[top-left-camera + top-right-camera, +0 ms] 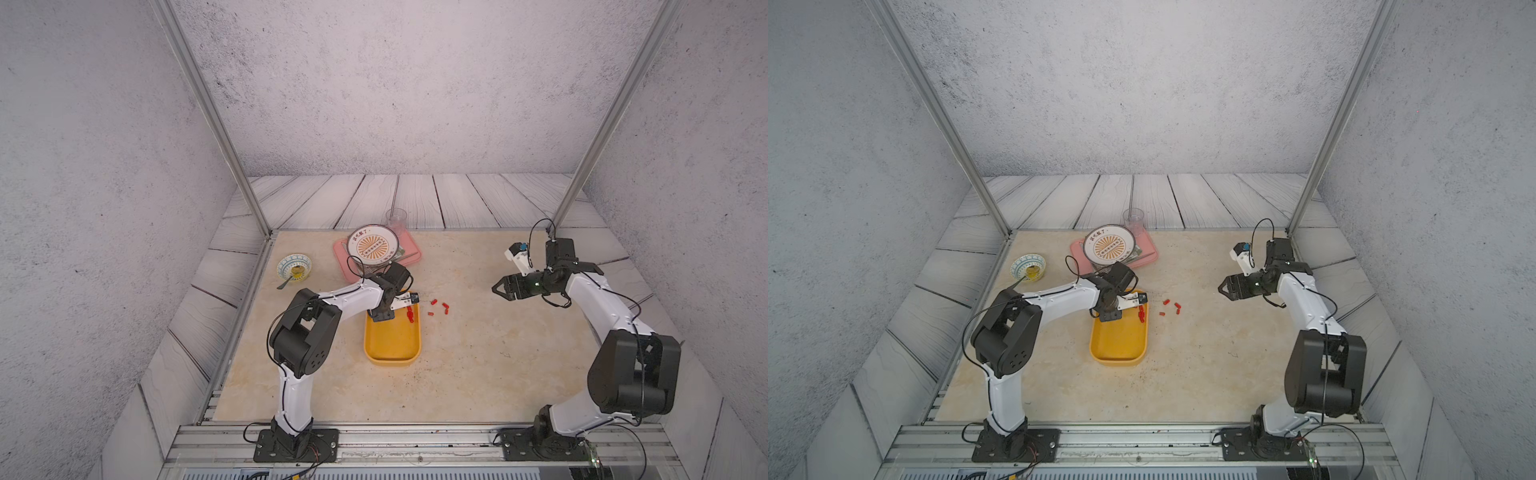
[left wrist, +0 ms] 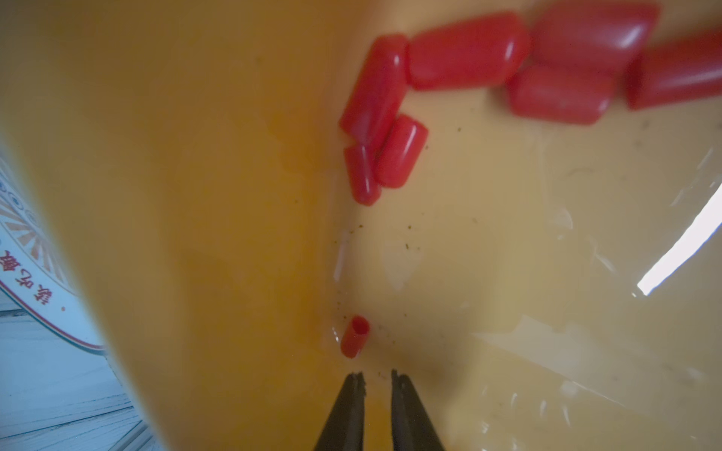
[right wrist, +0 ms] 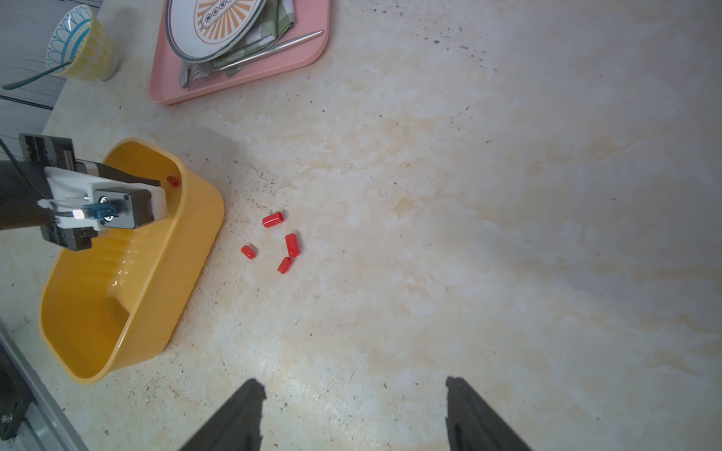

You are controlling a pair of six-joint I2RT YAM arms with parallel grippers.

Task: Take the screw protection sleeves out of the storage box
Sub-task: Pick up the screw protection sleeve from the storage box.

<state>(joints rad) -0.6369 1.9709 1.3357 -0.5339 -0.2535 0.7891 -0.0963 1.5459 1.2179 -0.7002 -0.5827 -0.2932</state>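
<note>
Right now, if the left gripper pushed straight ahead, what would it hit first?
Probably the lone red sleeve just ahead of the left gripper, slightly off its line; otherwise the storage box floor. Depth is unclear.

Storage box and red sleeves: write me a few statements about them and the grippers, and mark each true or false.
1. Four sleeves lie on the table outside the storage box. True.
2. The storage box is empty. False: several sleeves lie inside it.
3. The left gripper grips a sleeve. False: its jaws, slightly apart, hold nothing; a lone sleeve lies just ahead of them.
4. The right gripper is open and empty above the table. True.
</note>
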